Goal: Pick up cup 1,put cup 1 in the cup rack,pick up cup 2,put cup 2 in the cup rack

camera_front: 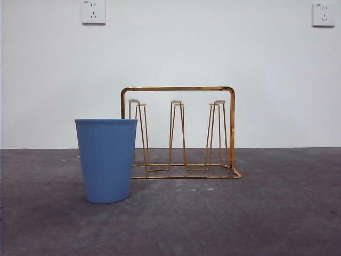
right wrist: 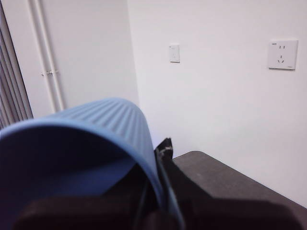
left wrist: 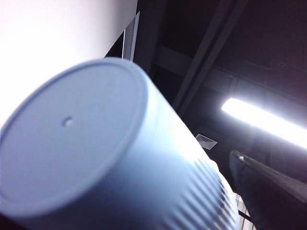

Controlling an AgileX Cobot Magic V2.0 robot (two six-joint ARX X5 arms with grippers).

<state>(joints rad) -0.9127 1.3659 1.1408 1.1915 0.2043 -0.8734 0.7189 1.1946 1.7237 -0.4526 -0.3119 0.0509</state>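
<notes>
Nearest me, neither arm reaches into the level front view, so both must be up and out of that shot, and only the right one seems to carry a cup. The right gripper pinches the rim of a sideways cup, one black jaw outside the wall and the other apparently inside. The cup's long axis lies roughly level, with its mouth turned back toward the wrist. The left gripper is angled up toward the ceiling lights. A pale cup rises between its jaws, base pointing away; only one jaw shows, but I judge it open around that cup, the same one the right gripper holds. Down on the dark table a standing cup sits upright at near left, mouth up and untouched. Just behind it and to the right stands the cup rack, with nothing on its white-tipped prongs. Those prongs point straight up, so I'd say any cup must be turned mouth-down and lowered from above. Neither wrist view shows the rack, so I cannot tell which arm is nearer to it. On the far wall are two sockets.
</notes>
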